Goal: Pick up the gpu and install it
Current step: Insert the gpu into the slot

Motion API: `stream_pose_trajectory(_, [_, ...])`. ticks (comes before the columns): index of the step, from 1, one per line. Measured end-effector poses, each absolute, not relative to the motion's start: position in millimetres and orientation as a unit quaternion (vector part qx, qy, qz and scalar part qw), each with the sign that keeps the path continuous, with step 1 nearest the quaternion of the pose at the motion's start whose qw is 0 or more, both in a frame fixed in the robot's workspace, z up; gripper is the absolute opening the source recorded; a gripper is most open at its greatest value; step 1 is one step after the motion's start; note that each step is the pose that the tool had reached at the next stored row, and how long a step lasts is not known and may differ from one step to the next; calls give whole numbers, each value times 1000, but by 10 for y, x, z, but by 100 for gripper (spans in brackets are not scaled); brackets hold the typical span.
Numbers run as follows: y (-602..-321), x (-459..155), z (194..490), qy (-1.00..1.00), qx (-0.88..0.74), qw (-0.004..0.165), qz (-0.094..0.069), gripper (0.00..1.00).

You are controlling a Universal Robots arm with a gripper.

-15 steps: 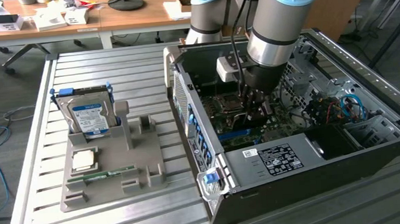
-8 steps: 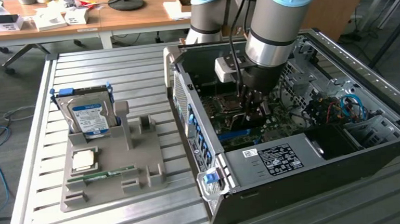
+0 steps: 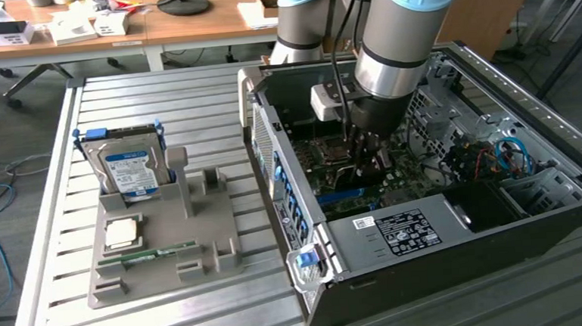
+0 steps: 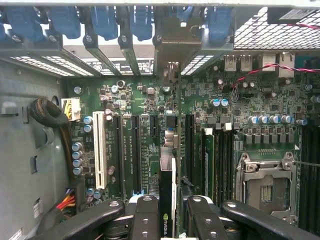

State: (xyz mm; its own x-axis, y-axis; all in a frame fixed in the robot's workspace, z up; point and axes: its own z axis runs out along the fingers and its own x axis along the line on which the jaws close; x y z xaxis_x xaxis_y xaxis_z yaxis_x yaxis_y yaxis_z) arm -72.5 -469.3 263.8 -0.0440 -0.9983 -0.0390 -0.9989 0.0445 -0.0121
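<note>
Inside the open computer case (image 3: 397, 240), we clamp the gpu (image 4: 165, 190) edge-on in our part-closed tool (image 4: 172, 212) above the motherboard (image 4: 135, 145); it looks not yet seated.

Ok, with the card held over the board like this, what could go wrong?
The gripper holds the gpu edge-on over the motherboard. If it misses a black slot, its edge might press on nearby parts. Its far end sits close to the rear slot covers and could catch there.

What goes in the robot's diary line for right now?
fingers: shut on gpu | gpu: inside computer case, over motherboard
</note>
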Motion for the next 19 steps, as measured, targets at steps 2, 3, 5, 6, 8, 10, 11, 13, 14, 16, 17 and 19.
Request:
stream_pose_trajectory(2, [-4693, -725, 2638, 722, -691, 18, 9, 26])
stream_pose_trajectory(3, [-4692, -730, 2638, 723, -691, 18, 9, 26])
stream_pose_trajectory(5, [-4690, -735, 2637, 723, -691, 18, 9, 26])
stream_pose_trajectory(6, [-4690, -736, 2637, 722, -691, 18, 9, 26])
stream_pose_trajectory(8, [-4690, -736, 2638, 722, -691, 18, 9, 26])
stream_pose_trajectory(10, [-4690, -737, 2637, 722, -691, 18, 9, 26])
stream_pose_trajectory(11, [-4689, -738, 2633, 723, -691, 18, 9, 26])
stream_pose_trajectory(13, [-4689, -738, 2633, 723, -691, 18, 9, 26])
stream_pose_trajectory(14, [-4689, -738, 2633, 723, -691, 18, 9, 26])
stream_pose_trajectory(16, [-4690, -738, 2633, 722, -691, 18, 9, 26])
stream_pose_trajectory(17, [-4690, -738, 2633, 722, -691, 18, 9, 26])
stream_pose_trajectory(19, [-4690, -735, 2633, 722, -691, 18, 9, 26])
